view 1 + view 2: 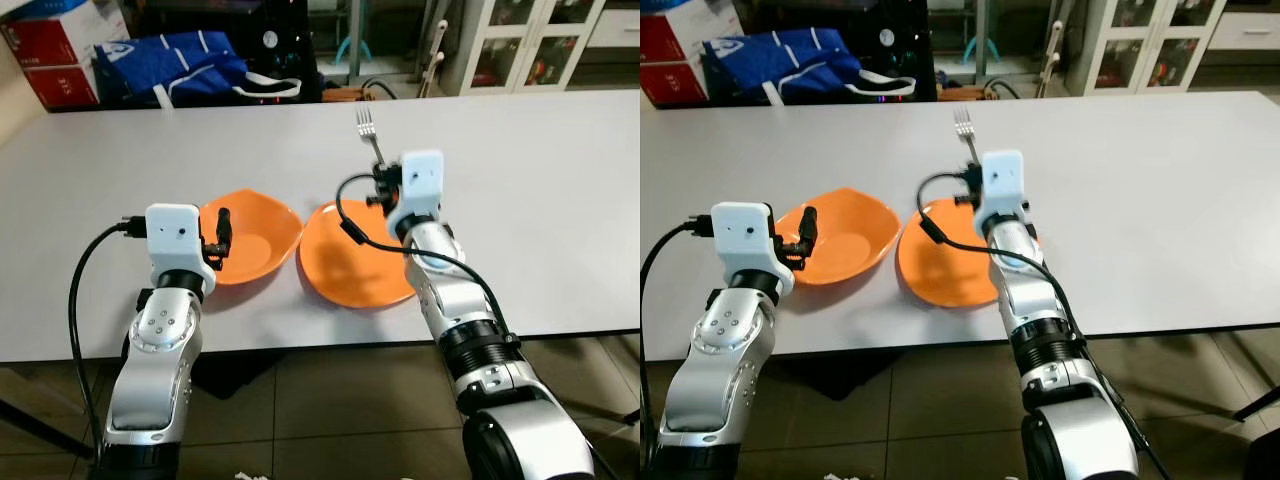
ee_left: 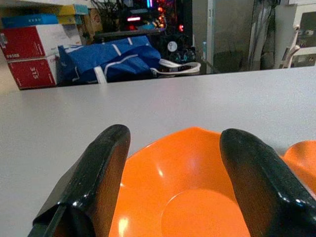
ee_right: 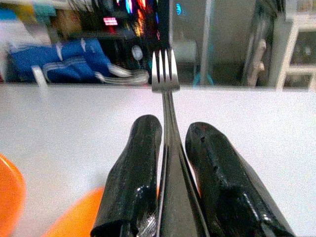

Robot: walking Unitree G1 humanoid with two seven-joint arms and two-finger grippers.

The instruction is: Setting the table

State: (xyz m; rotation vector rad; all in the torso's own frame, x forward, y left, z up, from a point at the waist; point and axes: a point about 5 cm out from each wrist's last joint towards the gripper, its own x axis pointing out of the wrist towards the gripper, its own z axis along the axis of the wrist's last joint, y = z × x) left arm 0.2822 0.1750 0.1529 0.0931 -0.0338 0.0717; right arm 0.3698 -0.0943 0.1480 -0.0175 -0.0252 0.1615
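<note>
Right gripper [image 3: 170, 148] pinches fork [image 1: 366, 128] by handle, tines up, above far edge of orange plate [image 1: 340, 265]. Left gripper [image 2: 173, 163] gapes empty over orange bowl [image 1: 255, 235], left of plate. Risk: thin handle pivots or slips in narrow pinch, fork clatters onto plate, not white table [image 1: 540, 200].

The right hand [image 3: 170, 163] clamps a silver fork [image 3: 165, 79], tines pointing out over the white worktop [image 3: 74, 118]

A cluttered lab or workroom: white table [image 1: 560, 200], stacked cardboard boxes [image 1: 55, 50], lit electronics rack [image 2: 148, 15], glass-door cabinets [image 1: 530, 40].
</note>
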